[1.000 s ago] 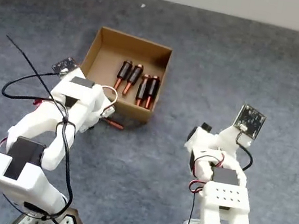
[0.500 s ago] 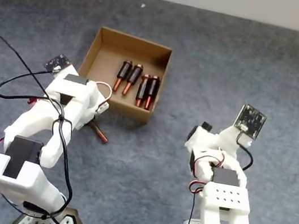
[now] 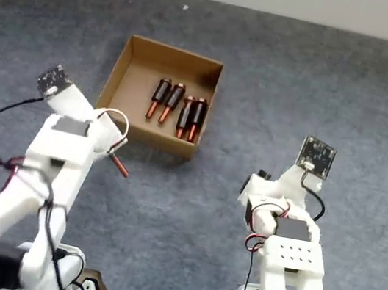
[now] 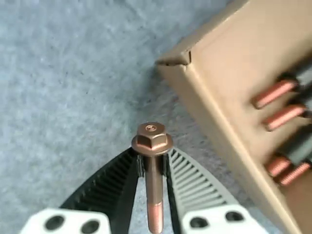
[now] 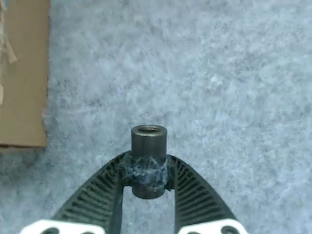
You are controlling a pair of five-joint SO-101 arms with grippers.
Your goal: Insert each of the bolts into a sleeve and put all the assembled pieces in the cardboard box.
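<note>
Presently: left pincer (image 4: pixel 153 155) pinching a copper bolt (image 4: pixel 154 195) by its shank, long axis across the fingers, hex head toward the wrist camera, near a corner of the cardboard box (image 3: pixel 175 56), which holds four assembled pieces (image 3: pixel 179 109). Right pincer (image 5: pixel 148 158) clamped on a dark sleeve (image 5: pixel 148 141), open bore facing outward, well apart from the bolt across the bench (image 3: pixel 197 213). Mating probably requires the bolt's threaded end, which points away from the wrist camera, to be turned to that bore.

Four assemblies (image 3: pixel 185 114), one bolt (image 4: pixel 151 142), one sleeve (image 5: pixel 148 146), one box (image 3: pixel 151 136)
</note>
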